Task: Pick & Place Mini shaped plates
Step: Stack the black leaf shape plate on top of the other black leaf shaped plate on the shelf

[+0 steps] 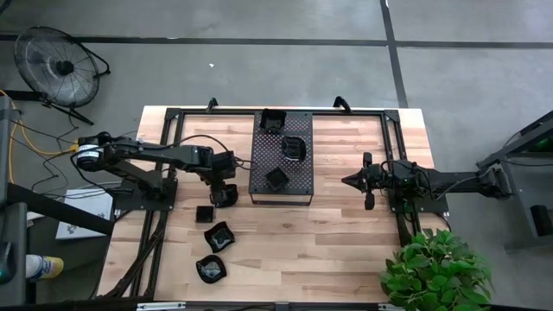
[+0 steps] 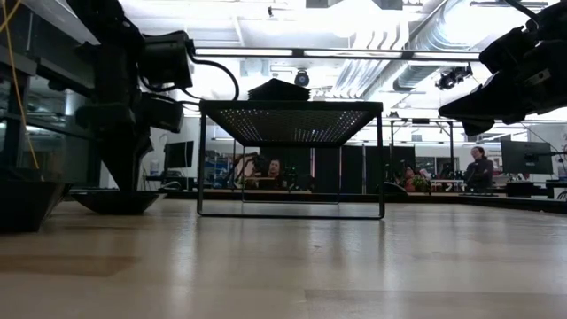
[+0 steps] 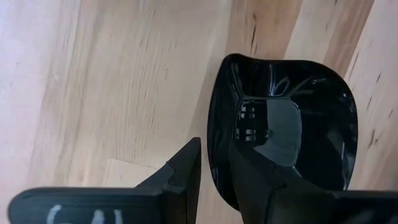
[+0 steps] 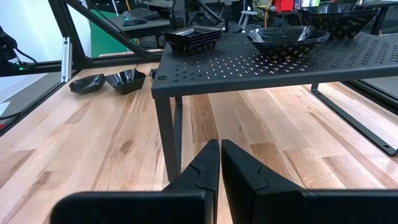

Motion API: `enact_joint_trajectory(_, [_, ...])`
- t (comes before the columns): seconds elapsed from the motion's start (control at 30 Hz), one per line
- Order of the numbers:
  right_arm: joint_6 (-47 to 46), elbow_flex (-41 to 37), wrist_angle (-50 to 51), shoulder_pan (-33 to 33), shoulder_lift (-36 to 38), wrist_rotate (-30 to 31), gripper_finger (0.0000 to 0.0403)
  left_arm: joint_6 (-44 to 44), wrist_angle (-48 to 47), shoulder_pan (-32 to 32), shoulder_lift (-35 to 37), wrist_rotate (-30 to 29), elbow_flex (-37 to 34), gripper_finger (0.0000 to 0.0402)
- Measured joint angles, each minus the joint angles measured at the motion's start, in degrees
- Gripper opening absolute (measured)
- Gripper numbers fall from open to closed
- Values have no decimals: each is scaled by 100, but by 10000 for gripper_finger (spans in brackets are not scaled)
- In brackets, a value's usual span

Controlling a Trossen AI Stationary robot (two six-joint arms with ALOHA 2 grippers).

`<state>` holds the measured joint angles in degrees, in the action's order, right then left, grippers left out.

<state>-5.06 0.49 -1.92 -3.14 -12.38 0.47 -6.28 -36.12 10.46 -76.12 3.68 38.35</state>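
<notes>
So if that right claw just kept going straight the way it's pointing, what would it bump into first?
Most likely the near corner leg of the perforated black tray. The right gripper, shut, points toward it across bare table, with nothing between. Depth is hard to judge, so it might just slip past the leg.

left gripper (image 1: 223,195): low, pointing down, fingers straddling a rim | right gripper (image 1: 368,181): raised, fingers together
</notes>
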Motion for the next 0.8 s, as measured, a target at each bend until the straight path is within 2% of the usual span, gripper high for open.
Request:
enact_joint_trajectory(0.3, [0, 0, 1, 2, -2, -2, 12, 20, 17, 0, -310, 0, 0, 81])
enact_joint_trajectory(0.67, [0, 1, 0, 0, -2, -2, 12, 310, 48, 0, -308, 31, 48, 81])
enact_joint_trajectory(0.8, [0, 0, -1, 2, -2, -2, 12, 433, 38, 0, -306, 31, 133, 66])
